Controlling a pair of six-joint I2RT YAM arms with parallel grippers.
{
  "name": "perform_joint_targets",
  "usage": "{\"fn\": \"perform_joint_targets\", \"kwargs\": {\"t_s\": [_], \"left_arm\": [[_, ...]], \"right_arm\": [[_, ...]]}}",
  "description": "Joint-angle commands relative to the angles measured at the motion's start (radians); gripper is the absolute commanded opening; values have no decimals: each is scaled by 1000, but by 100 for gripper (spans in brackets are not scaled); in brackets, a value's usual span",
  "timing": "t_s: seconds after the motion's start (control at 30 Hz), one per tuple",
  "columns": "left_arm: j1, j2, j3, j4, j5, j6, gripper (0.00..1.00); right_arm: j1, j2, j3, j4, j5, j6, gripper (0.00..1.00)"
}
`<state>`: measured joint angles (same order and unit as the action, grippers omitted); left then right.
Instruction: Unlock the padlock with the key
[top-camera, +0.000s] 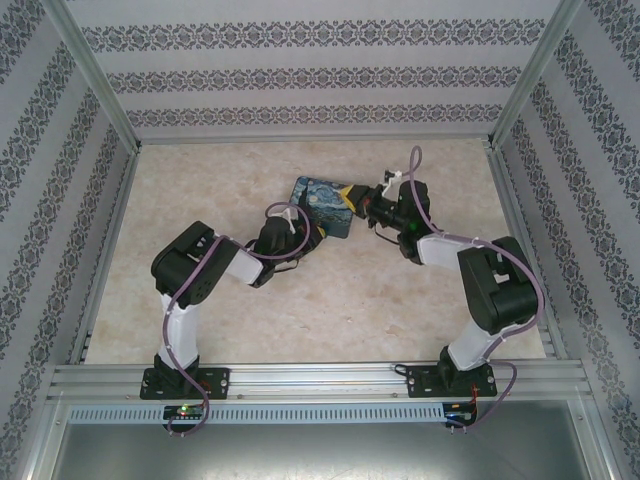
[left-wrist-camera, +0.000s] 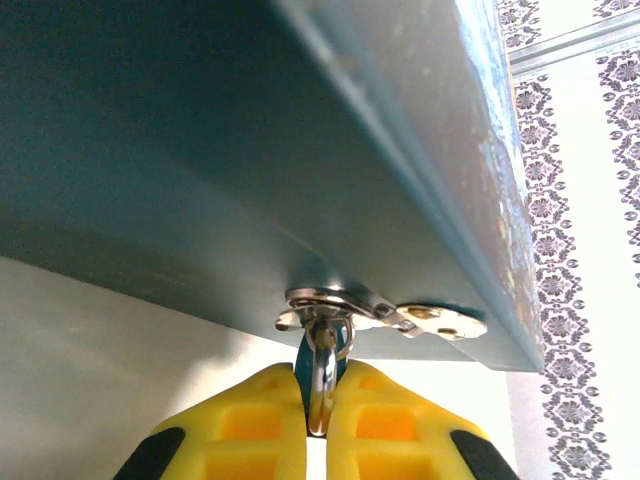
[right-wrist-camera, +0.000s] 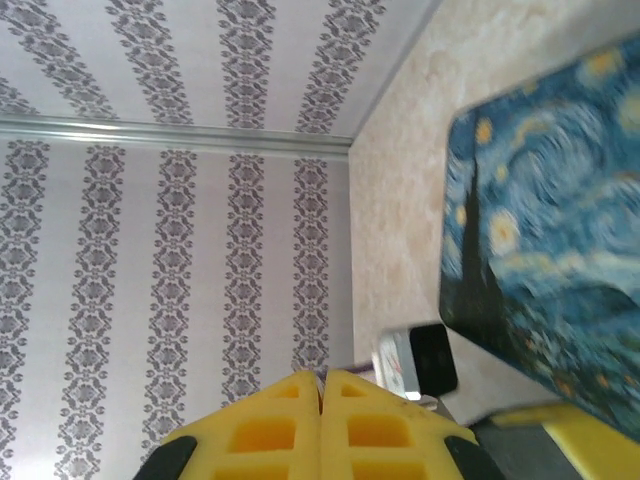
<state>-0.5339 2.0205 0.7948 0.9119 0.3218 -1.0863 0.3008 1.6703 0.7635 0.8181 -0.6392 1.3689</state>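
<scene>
Blue and yellow swirls cover the box (top-camera: 322, 205) that sits on the pale marbled table (top-camera: 200, 200), seen from above, a little toward 12 o'clock from the table's middle. The left gripper (top-camera: 312, 232) reaches the box at its 7 o'clock corner. The right gripper (top-camera: 357, 200) hovers well above it at 3 o'clock, with a bit of yellow showing over the box's lid. From up here I cannot tell how either pair of jaws stands.

On the left wrist camera, the box's plain teal side (left-wrist-camera: 250, 150) slants overhead, and a silver hasp (left-wrist-camera: 345, 303) is fixed near its lower edge at about 6 o'clock. The padlock (left-wrist-camera: 322, 365) hangs from that hasp by its silver loop. The left gripper (left-wrist-camera: 320, 385) has its yellow fingers (left-wrist-camera: 265, 415) clamped on the padlock from both sides, and a sliver of blue body shows between them.

On the right wrist camera, the right gripper (right-wrist-camera: 322, 385) comes up from 6 o'clock with its jaws pressed together. Whether anything thin sits between them I cannot tell. The painted lid of the box (right-wrist-camera: 540, 250) lies at 3 o'clock. A small silver and black piece (right-wrist-camera: 418, 362) sits just beside the fingertips at 2 o'clock. Patterned wallpaper (right-wrist-camera: 150, 280) covers the left.
</scene>
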Motion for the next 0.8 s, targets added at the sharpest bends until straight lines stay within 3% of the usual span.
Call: {"fn": "perform_joint_targets", "kwargs": {"t_s": [0.0, 0.23, 0.77], "left_arm": [[17, -41, -29, -51, 33, -70, 0], [24, -92, -40, -38, 93, -143, 0], [25, -110, -81, 168, 126, -381, 0]], "right_arm": [[26, -46, -91, 8, -1, -49, 0], [39, -80, -233, 60, 25, -46, 0], [98, 19, -330, 200, 116, -4, 0]]}}
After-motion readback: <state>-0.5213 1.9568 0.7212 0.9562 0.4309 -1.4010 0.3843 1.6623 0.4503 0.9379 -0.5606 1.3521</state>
